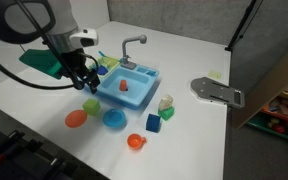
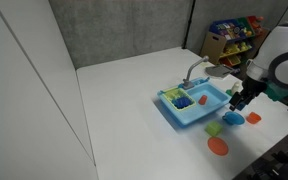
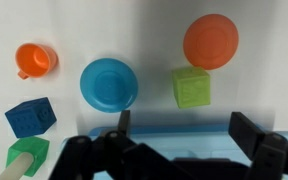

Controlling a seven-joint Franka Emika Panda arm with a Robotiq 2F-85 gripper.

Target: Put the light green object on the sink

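The light blue sink (image 1: 142, 90) with a grey faucet (image 1: 132, 45) stands mid-table; it also shows in an exterior view (image 2: 212, 115). A small pale yellow-green piece (image 1: 110, 63) lies on the table near the grey metal plate, also seen in an exterior view (image 2: 173, 96). A red piece (image 1: 124, 85) lies in the basin. My gripper (image 1: 87, 82) hovers at the sink's edge, open and empty. In the wrist view the fingers (image 3: 184, 125) are spread over the sink's rim (image 3: 174, 138). The pale piece is out of the wrist view.
Beside the sink lie a light green cube (image 3: 191, 87), an orange plate (image 3: 211, 40), a blue bowl (image 3: 108, 83), an orange cup (image 3: 32, 58), a blue cube (image 3: 30, 117) and a green-and-cream block (image 3: 24, 155). A grey metal plate (image 1: 216, 92) lies near the table's edge.
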